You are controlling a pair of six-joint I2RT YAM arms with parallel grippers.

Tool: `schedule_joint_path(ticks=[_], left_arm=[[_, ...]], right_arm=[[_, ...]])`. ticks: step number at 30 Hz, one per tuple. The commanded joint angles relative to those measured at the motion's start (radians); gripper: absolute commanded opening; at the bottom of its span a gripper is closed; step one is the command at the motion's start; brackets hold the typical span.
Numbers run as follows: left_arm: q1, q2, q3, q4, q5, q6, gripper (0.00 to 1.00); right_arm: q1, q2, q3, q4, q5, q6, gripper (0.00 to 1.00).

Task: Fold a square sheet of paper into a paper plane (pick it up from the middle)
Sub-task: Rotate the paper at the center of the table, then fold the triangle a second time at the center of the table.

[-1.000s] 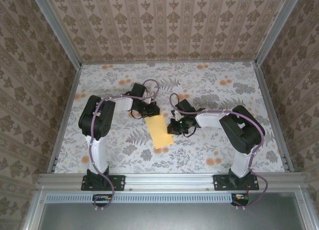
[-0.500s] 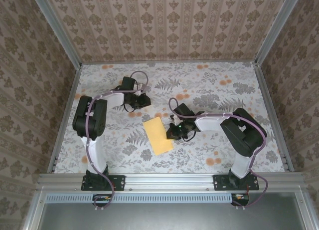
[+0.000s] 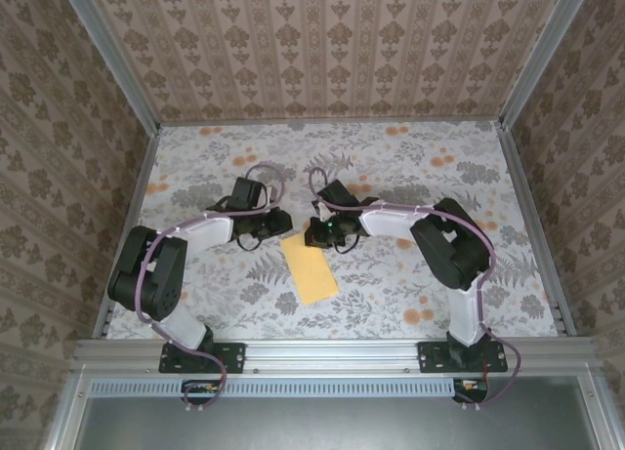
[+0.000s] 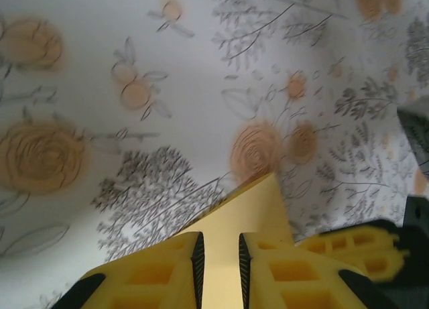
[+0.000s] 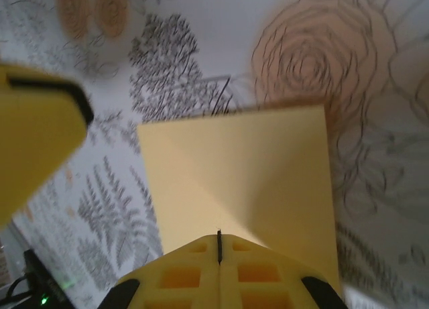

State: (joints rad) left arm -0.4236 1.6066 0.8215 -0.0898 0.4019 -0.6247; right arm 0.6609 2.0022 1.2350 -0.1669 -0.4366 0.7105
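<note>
Folded yellow paper sheet on flowered counter, my left pincer slightly parted at its eleven o'clock, right pincer closed at one o'clock

Right wrist view: the right gripper hides the near edge of the paper from you; a yellow finger at left is blurred and cropped. Left wrist view: the left gripper covers the paper's near part. From above, creases are too small to tell.
</note>
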Motion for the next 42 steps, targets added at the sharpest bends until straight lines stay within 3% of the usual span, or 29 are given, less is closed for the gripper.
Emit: schedule_joint_path(ticks=[1,11,13,20,23,24,32,42], left_arm=[[-0.003,-0.043,-0.026,0.003,-0.063,-0.065,0.25],[-0.027,-0.111,-0.047,-0.082,-0.061,-0.122,0.46],[-0.076,-0.123,-0.048,-0.109,-0.061,-0.137,0.52],[-0.151,-0.166,-0.097,-0.146,-0.058,-0.237,0.74],[-0.183,-0.197,-0.121,-0.161,-0.061,-0.299,0.91],[-0.192,-0.206,-0.128,-0.161,-0.059,-0.322,0.93],[-0.265,-0.204,-0.127,-0.166,-0.038,-0.411,0.93],[-0.302,-0.155,-0.104,-0.160,-0.021,-0.429,0.87]], right_arm=[[-0.009,0.051,0.058,-0.064,0.065,-0.025,0.00],[-0.143,0.023,-0.064,0.029,0.071,0.073,0.00],[-0.147,-0.018,-0.064,0.015,0.073,0.059,0.01],[-0.144,-0.177,-0.114,-0.065,0.109,0.034,0.22],[-0.135,-0.212,-0.166,-0.080,0.103,0.047,0.27],[-0.130,-0.219,-0.178,-0.086,0.100,0.051,0.27],[-0.119,-0.186,-0.207,-0.061,0.056,0.072,0.25],[-0.126,-0.124,-0.187,-0.073,0.056,0.058,0.21]])
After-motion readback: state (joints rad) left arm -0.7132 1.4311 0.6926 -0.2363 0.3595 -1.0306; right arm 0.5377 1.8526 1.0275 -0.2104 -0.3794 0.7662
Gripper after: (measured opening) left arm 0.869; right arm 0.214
